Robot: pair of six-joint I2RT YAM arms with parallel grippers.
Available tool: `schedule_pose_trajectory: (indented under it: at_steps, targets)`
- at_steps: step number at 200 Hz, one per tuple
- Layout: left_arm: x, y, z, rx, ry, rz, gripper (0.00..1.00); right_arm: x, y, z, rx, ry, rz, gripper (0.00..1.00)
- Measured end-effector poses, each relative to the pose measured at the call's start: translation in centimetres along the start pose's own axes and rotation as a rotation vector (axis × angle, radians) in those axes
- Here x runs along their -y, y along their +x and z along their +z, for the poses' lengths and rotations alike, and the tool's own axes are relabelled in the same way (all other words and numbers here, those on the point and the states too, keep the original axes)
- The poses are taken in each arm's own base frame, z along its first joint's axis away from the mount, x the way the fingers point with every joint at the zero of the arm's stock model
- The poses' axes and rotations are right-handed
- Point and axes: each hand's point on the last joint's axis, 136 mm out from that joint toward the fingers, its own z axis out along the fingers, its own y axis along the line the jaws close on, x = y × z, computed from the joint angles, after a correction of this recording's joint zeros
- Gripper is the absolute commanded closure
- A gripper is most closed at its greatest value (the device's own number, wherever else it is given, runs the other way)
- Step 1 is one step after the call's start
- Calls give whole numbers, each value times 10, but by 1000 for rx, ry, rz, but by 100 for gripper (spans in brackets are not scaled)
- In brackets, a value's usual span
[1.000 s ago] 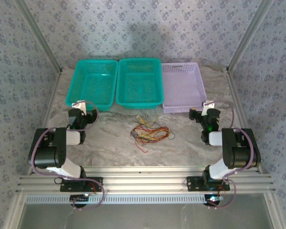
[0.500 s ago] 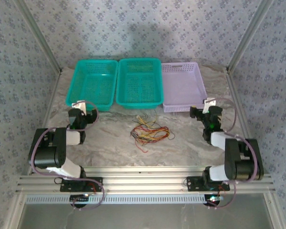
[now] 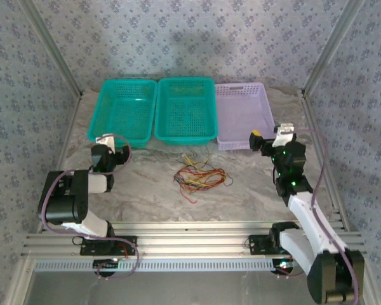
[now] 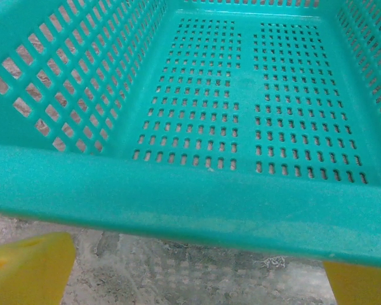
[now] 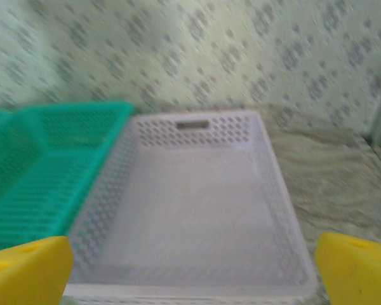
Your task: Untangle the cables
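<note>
— Marbled grey bench (image 3: 146, 197), floral wallpaper on three sides. Where does the work lie?

— Thin red, yellow and black cables (image 3: 200, 176) lie in one knotted heap at mid-bench. The strands cross one another, and loose ends trail toward 12 and 7 o'clock.

— Containers?

— Three perforated plastic baskets stand in a row at 12 o'clock from the heap: left teal basket (image 3: 124, 111), middle teal basket (image 3: 185, 109), and lilac basket (image 3: 241, 114). From above, no strand is seen in any of them.

— State of the fingers?

— Left fingers (image 4: 25, 267), yellow-padded, sit at 9 o'clock from the heap. They are spread wide, hold nothing, and face the near rim of the left teal basket. Right fingers (image 5: 25, 267), at 2 o'clock from the heap, are likewise spread wide with nothing between them, and look into the lilac basket. Both sets are well apart from the cables.

— Finding on progress?

— In my judgement, nothing is done. No strand is separated, lifted or sorted. The whole job remains: reach the heap, take one strand, and draw it free of the rest, colour by colour. Neither arm is yet aimed at the tangle.
</note>
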Motion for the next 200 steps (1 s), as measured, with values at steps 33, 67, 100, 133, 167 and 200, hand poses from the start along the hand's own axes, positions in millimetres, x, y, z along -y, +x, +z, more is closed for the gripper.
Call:
schedule_pose_trajectory:
  at_steps: [33,67,100,133,167,200]
  targets:
    - [0,0,0,0,0,0,0,-4,-35,-36,114,-1,213,0]
    - [0,0,0,0,0,0,0,-2,-36,-54,112,1,296,0]
    - [-1,0,0,0,-3,-1,0,-15,-23,-48,26,-62,277,0]
    - [-3,-7,-5,12,-15,-3,0,-24,-9,-39,-44,-104,281,0]
    - [-6,-30,-24,51,-28,-15,0,-27,-2,-31,-102,-113,316,0]
    - [-6,-53,-45,41,-62,-110,0,-29,10,-23,-155,-114,414,0]
